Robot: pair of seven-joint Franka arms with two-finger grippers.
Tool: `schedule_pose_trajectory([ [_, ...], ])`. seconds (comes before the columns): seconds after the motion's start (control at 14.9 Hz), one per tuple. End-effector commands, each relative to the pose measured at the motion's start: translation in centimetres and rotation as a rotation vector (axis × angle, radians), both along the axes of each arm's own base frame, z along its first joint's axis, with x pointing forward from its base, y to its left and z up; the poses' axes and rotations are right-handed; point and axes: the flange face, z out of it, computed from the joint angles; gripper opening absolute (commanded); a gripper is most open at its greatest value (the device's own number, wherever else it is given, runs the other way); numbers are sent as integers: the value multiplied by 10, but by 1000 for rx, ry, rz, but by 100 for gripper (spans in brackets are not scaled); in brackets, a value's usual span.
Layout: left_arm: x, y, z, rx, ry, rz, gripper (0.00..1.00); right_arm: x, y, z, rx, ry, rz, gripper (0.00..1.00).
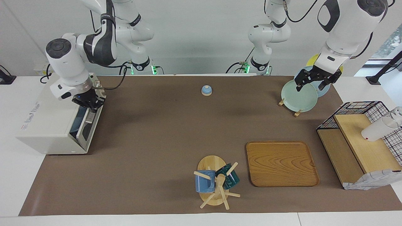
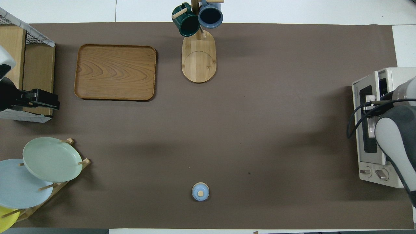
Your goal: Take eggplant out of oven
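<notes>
The white oven (image 1: 47, 125) stands at the right arm's end of the table and also shows in the overhead view (image 2: 386, 78). Its glass door (image 1: 88, 131) stands tipped slightly out at the top. My right gripper (image 1: 90, 108) is down at the door's top edge, shut near the bar handle (image 1: 89, 117); in the overhead view its arm hides it. The eggplant is hidden. My left gripper (image 1: 312, 86) hangs open and empty near the plate rack and waits; it also shows in the overhead view (image 2: 56, 101).
A rack holds a green plate (image 1: 298, 95) and other plates. A small blue knob (image 1: 206, 90) sits mid-table near the robots. A wooden tray (image 1: 281, 163), a mug tree (image 1: 216, 182) and a black wire basket (image 1: 361, 110) with a white cup (image 1: 377, 128) lie farther out.
</notes>
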Motion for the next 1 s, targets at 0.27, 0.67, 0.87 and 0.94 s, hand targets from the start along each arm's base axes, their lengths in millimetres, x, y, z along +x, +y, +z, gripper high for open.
schedule_pose_trajectory([
  [0.27,0,2,2,21,6,1,100,4,19,-78,41,-69,-21,0],
  [0.67,3,-2,3,19,-20,-6,100,9,35,-103,73,-74,-27,0],
  [0.87,3,-2,3,20,-20,-6,100,12,38,-127,87,-63,-57,0],
  [0.94,3,-2,3,19,-18,-6,100,13,39,-132,95,-69,-65,0],
])
